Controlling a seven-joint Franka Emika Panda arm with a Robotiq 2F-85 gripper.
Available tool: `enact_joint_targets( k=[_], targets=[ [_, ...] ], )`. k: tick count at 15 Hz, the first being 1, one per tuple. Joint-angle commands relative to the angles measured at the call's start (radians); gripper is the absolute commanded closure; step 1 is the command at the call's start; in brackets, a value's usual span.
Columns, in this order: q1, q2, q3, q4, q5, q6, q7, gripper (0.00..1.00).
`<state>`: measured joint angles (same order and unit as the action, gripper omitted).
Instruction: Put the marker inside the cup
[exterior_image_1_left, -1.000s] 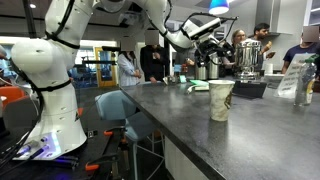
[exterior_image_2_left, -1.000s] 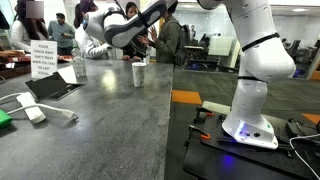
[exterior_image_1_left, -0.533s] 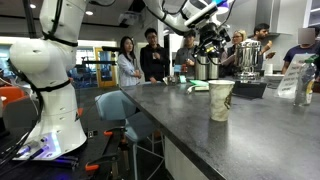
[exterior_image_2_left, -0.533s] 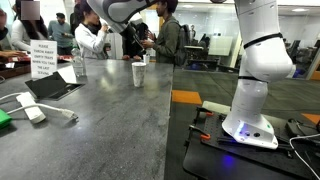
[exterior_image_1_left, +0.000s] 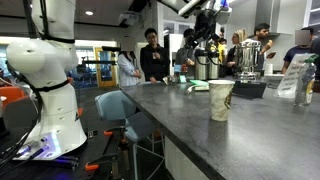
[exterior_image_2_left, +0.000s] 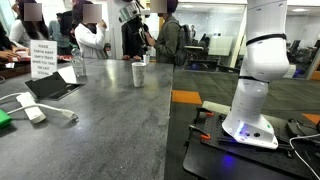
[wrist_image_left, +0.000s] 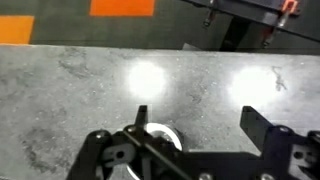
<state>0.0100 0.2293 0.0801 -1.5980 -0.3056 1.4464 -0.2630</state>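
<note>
The cream-white paper cup (exterior_image_1_left: 220, 100) stands upright on the dark grey counter and shows in both exterior views (exterior_image_2_left: 139, 73). My gripper (exterior_image_1_left: 205, 22) hangs high above the counter, well clear of the cup, and is at the top edge of an exterior view (exterior_image_2_left: 129, 9). In the wrist view the fingers (wrist_image_left: 195, 125) are spread wide with the cup's rim and bare counter between them. The cup's round rim (wrist_image_left: 163, 136) shows from above beside the left finger. A thin dark bar crosses it; I cannot tell whether that is the marker. No marker shows elsewhere.
Steel urns with black bases (exterior_image_1_left: 245, 60) stand at the far end of the counter. A sign stand (exterior_image_2_left: 42, 58), a bottle (exterior_image_2_left: 79, 67), a black tablet (exterior_image_2_left: 50, 87) and a white cable (exterior_image_2_left: 40, 110) lie on the counter. People stand behind it.
The arm has risen a little and shifted slightly sideways, high above the counter. The cup has not moved.
</note>
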Motion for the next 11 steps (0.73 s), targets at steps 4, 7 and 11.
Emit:
enact_joint_targets(
  k=[4,7,11],
  targets=[
    [-0.032,-0.104,-0.043,-0.146,0.211,0.291,0.102,0.00],
    [-0.030,-0.153,-0.055,-0.226,0.239,0.484,0.125,0.00],
    [-0.022,-0.217,-0.060,-0.356,0.209,0.781,0.173,0.00]
  ],
)
